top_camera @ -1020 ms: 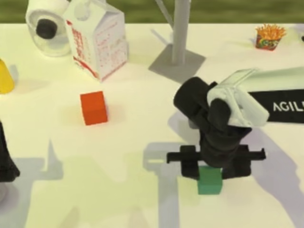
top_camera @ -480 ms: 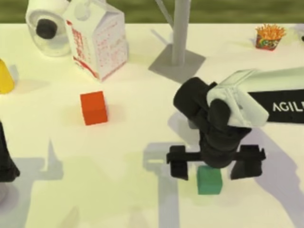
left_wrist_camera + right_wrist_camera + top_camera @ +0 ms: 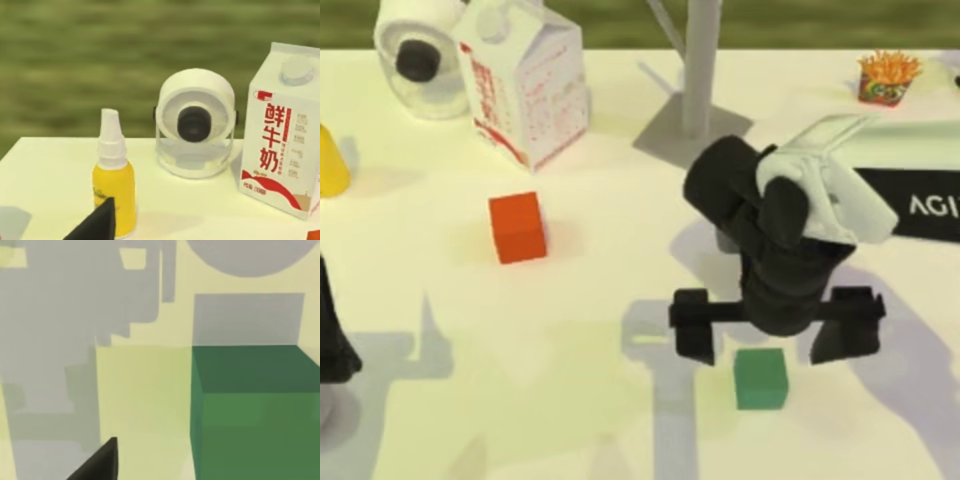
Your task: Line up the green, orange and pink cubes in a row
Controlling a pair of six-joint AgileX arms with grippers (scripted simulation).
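The green cube (image 3: 761, 378) rests on the table at front right, and it fills much of the right wrist view (image 3: 250, 415). My right gripper (image 3: 770, 332) hovers just behind and above it, open, with its fingers spread wider than the cube and nothing between them. One dark fingertip (image 3: 102, 462) shows beside the cube. The orange cube (image 3: 517, 227) stands alone at middle left. The pink cube is out of view. My left gripper (image 3: 332, 345) is parked at the table's left edge, and one fingertip (image 3: 100, 225) shows in its wrist view.
At the back left stand a white-and-red milk carton (image 3: 525, 80), a white roll-shaped holder (image 3: 418, 55) and a yellow bottle (image 3: 330, 160). A grey stand (image 3: 695, 110) rises at back centre. A small fries box (image 3: 887, 77) sits at the back right.
My right gripper has opened and let go of the green cube, then risen slightly and drawn back. The cube stays where it was set down.
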